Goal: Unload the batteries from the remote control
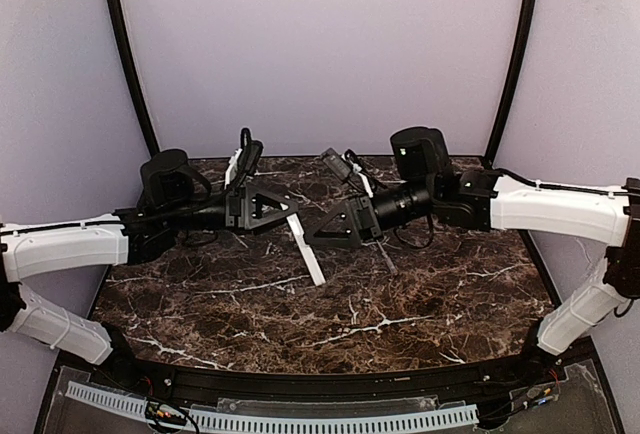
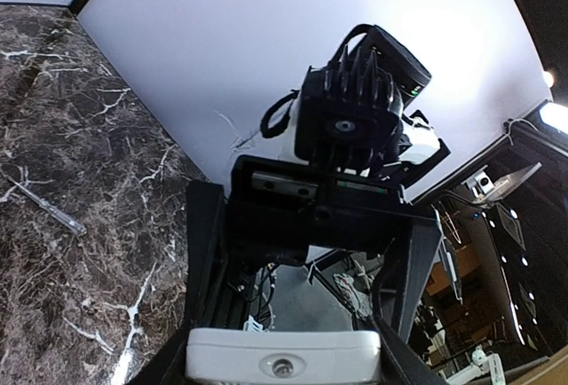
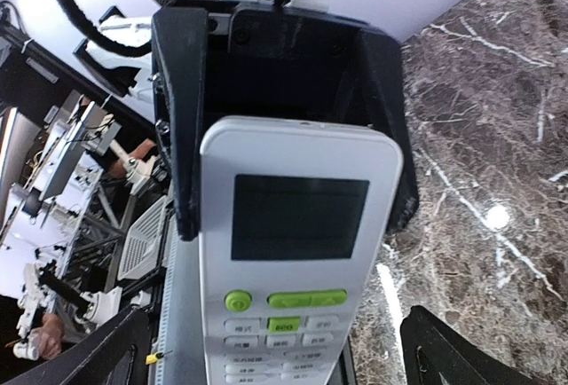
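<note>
Rail (image 1: 300, 386) of black metal runs along the near edge of the table (image 1: 300, 339), with a white slotted strip (image 1: 300, 420) in front of it, both well short of the remote control (image 1: 308, 254). Between the rail and the remote control lies a broad stretch of bare dark marble. It is the widest open room in view and carries on to either side of the remote control as far as the table's side edges.

The remote control sits about mid-table as a slim white bar, slanting from its far end down toward the near right. Whether its near end touches the marble cannot be told. Its display and green buttons face the right wrist camera.

The left fingers (image 3: 182, 145) press against both sides of its far, top end and hold it. The right fingers (image 3: 93, 354) stand spread wide on either side of the remote control, apart from it.

The left arm (image 1: 70, 249) and right arm (image 1: 550, 209) reach in from opposite sides and crowd the space just beyond the remote control. A thin pen-like tool (image 1: 385, 257) lies flat on the marble just right of the remote control, under the right arm.

Beyond the remote control is a short strip of marble, then the pale back wall (image 1: 320, 54), framed by two black posts (image 1: 125, 54).
</note>
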Motion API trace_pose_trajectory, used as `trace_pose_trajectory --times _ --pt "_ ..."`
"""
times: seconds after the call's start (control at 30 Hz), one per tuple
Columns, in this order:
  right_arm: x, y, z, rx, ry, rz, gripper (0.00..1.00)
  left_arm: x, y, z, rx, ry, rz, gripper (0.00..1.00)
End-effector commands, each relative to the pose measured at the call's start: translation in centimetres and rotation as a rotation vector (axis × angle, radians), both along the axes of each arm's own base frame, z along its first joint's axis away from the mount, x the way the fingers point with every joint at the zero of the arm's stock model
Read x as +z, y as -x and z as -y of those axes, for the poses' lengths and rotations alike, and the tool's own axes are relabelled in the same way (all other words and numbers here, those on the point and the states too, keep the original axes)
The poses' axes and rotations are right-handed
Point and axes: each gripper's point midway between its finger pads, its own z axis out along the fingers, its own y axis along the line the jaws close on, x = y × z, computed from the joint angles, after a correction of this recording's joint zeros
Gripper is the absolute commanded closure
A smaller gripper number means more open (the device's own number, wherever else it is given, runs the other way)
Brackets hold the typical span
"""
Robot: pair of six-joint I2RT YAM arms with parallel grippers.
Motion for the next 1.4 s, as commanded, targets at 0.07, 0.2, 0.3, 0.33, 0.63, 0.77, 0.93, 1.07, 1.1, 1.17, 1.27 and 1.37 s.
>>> trace_pose_trajectory --times 0.07,0.2,0.3,0.33,0.63,0.77,0.93,1.07,1.1,1.17,1.27,1.37 --pt "-0.1 -2.3 2.0 -0.198 0.085 0.134 0.01 -0.9 -1.2 -2.2 0.183 -0.077 -0.017 0.96" --pt "0.0 -4.0 3.5 -0.329 0.104 0.215 0.01 -1.6 -2.6 -3.3 0.303 -0.117 -0.071 1.00" --pt "-0.1 -5.0 4.4 -0.398 0.121 0.266 0.01 -2.1 -3.9 -4.5 0.422 -0.142 -0.152 1.00" --pt "-0.1 -5.2 4.7 -0.417 0.127 0.279 0.01 -2.0 -4.5 -5.0 0.466 -0.143 -0.160 1.00" --pt "0.0 -5.0 4.8 -0.474 0.081 0.360 0.02 -2.6 -6.6 -7.7 0.690 -0.173 -0.320 1.00" --pt "0.4 -4.0 4.0 -0.460 0.050 0.436 0.05 -2.8 -6.8 -8.1 0.729 -0.141 -0.389 1.00" --pt "1.3 -2.4 2.9 -0.446 -0.015 0.553 0.07 -2.8 -7.1 -8.0 0.740 -0.139 -0.429 1.00" --pt "1.6 -1.6 2.4 -0.459 -0.045 0.620 0.07 -2.9 -7.1 -8.2 0.757 -0.126 -0.480 1.00" --pt "1.6 -1.4 2.2 -0.459 -0.048 0.636 0.08 -2.9 -7.2 -8.2 0.758 -0.122 -0.488 1.00" --pt "1.6 -1.2 1.8 -0.468 -0.049 0.666 0.08 -2.8 -7.1 -8.0 0.753 -0.112 -0.508 1.00" --pt "1.2 -1.1 1.1 -0.476 -0.049 0.669 0.08 -2.3 -7.0 -7.8 0.738 -0.091 -0.524 1.00" --pt "1.3 -1.6 0.7 -0.528 -0.057 0.661 0.08 -2.1 -6.9 -7.7 0.730 -0.073 -0.534 1.00"
